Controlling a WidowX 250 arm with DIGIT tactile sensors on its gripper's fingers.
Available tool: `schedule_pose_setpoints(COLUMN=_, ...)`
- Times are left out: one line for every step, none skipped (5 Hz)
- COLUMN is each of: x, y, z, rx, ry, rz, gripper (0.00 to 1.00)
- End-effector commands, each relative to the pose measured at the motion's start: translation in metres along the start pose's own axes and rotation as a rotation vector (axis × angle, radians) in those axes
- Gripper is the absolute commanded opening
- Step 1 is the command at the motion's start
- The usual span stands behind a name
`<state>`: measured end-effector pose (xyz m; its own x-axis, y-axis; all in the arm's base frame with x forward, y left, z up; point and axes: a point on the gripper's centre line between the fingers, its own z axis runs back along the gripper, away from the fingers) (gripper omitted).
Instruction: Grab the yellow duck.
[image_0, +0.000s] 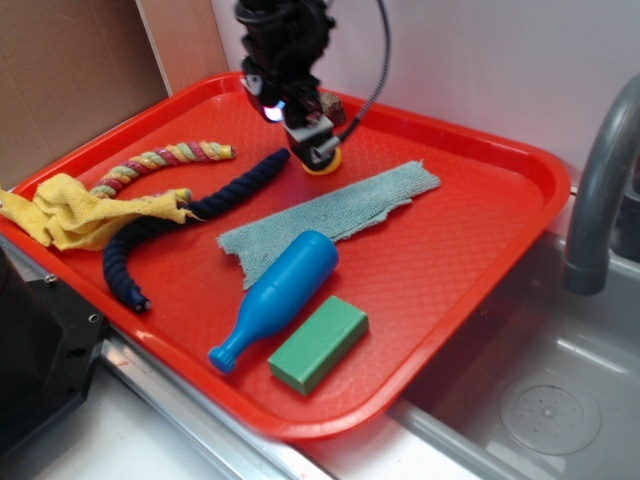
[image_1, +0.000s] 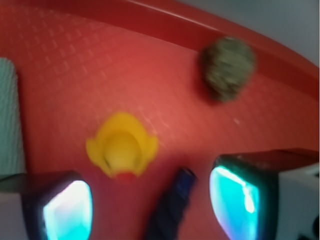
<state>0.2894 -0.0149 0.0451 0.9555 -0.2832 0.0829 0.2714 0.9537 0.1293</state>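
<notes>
The yellow duck (image_0: 324, 163) is a tiny glossy toy with an orange-red beak, sitting on the red tray (image_0: 460, 260) near its far edge. My gripper (image_0: 312, 140) hovers right over it. In the wrist view the duck (image_1: 122, 150) lies just beyond the two fingertips, left of centre, with its beak pointing toward me. The gripper (image_1: 152, 210) is open and empty. The left finger (image_1: 65, 210) and the right one stand wide apart, and the duck is not between them. The tip of a dark blue rope (image_1: 175, 205) lies between the fingers.
On the tray lie a teal cloth (image_0: 335, 210), a blue bottle (image_0: 280, 295), a green block (image_0: 318, 343), the dark blue rope (image_0: 170, 235), a multicoloured rope (image_0: 160, 162) and a yellow rag (image_0: 70, 212). A brown fuzzy ball (image_1: 227, 67) sits by the far rim. A grey faucet (image_0: 600, 180) stands at the right.
</notes>
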Motion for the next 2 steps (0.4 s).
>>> schedule_pose_setpoints(x=0.0235, y=-0.0128, z=-0.0084, rx=0.008, ry=0.009, rz=-0.005, gripper=1.0)
schedule_pose_setpoints(x=0.0186, y=-0.006, z=-0.0153, rx=-0.045, ry=0.063, rz=0.058, gripper=1.0)
